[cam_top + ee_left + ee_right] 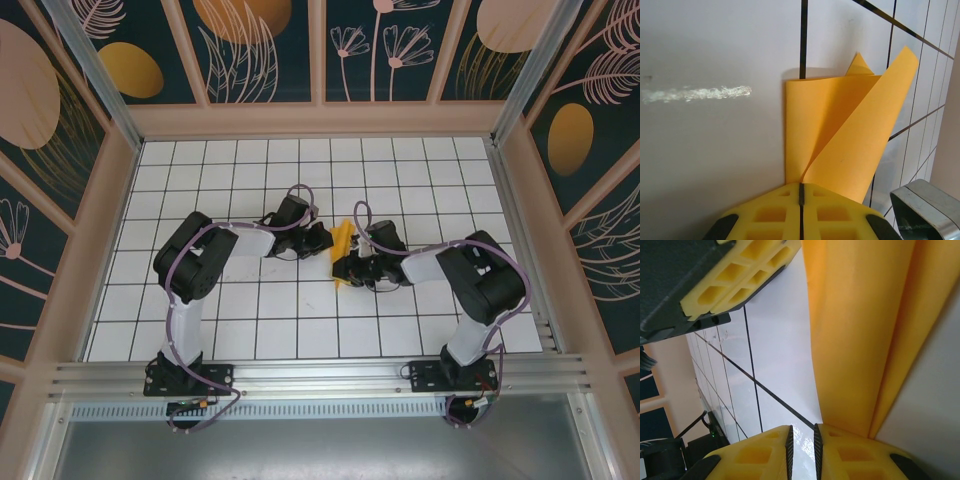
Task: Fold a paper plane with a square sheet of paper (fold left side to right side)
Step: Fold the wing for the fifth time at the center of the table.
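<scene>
The orange-yellow sheet of paper (342, 246) stands folded into a narrow strip at the middle of the white grid table (250, 320), between both grippers. In the left wrist view the paper (840, 135) rises in two curled flaps out of the seam of my left gripper (801, 187), which is shut on its lower edge. My left gripper (322, 240) is at the paper's left side. My right gripper (802, 440) has a narrow gap between its jaws, with only table showing in it. The paper (860, 330) lies just beside its right finger (855, 450). My right gripper (350, 268) sits at the paper's near end.
A white scuff mark (695, 93) is on the table left of the paper. The left gripper's yellow fingers (735, 282) hang close above in the right wrist view. A grey metal part (925, 210) sits at the lower right of the left wrist view. Wooden walls (320, 122) ring the table.
</scene>
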